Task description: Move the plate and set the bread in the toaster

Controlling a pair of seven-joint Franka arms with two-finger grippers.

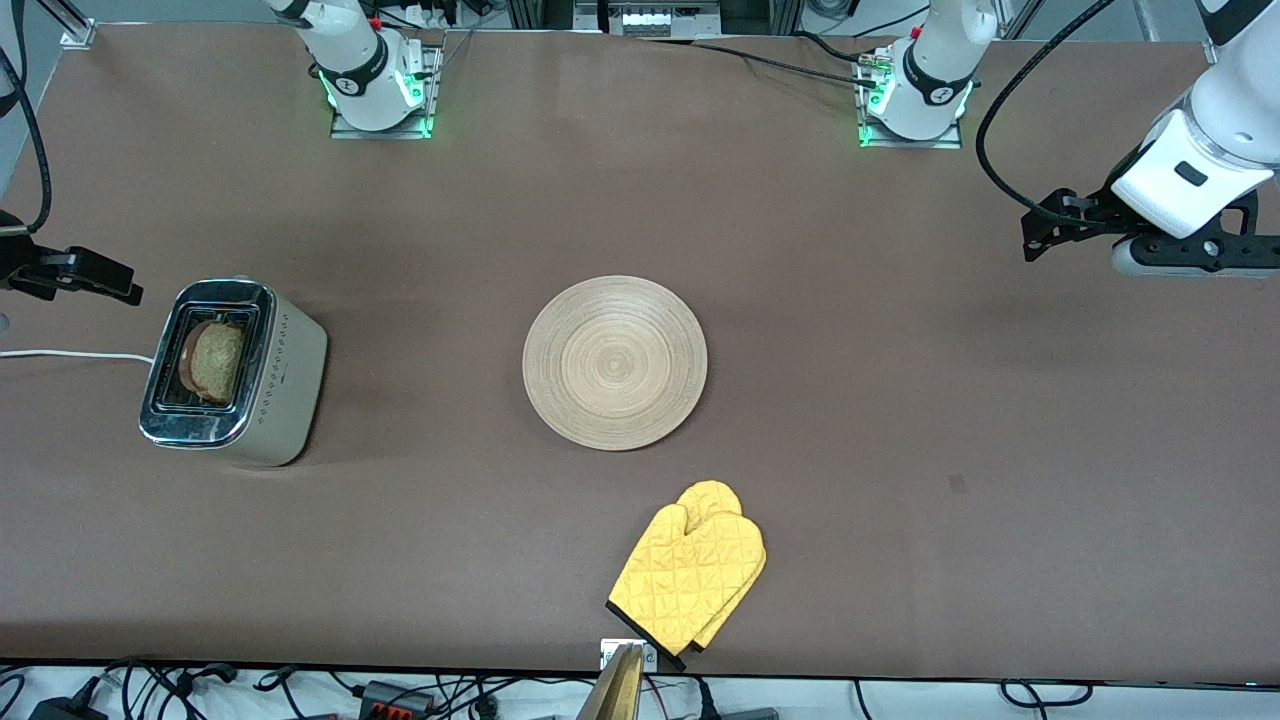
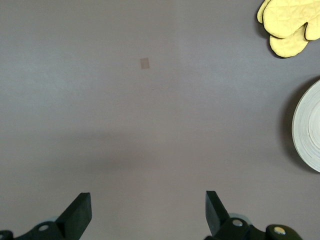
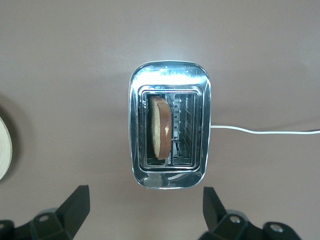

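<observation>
A: Where is the bread (image 1: 216, 360)?

B: It stands on edge in one slot of the toaster (image 1: 238, 372), its brown crust showing above the chrome top. The toaster sits toward the right arm's end of the desk (image 1: 900, 400), with its white cord (image 1: 70, 354) trailing off toward the desk's edge.

A: And the plate (image 1: 615, 362)?

B: It lies flat near the middle of the desk, well apart from the toaster, with nothing on it. A yellow oven mitt (image 1: 690, 575) lies nearer to the front camera than the plate, close to the desk's edge.

A: The hands?

B: The right hand (image 3: 145, 212) hangs over the toaster with its fingers spread, holding nothing. The left hand (image 2: 148, 215) hangs over bare desk at the left arm's end, fingers spread as well and gripping nothing.
</observation>
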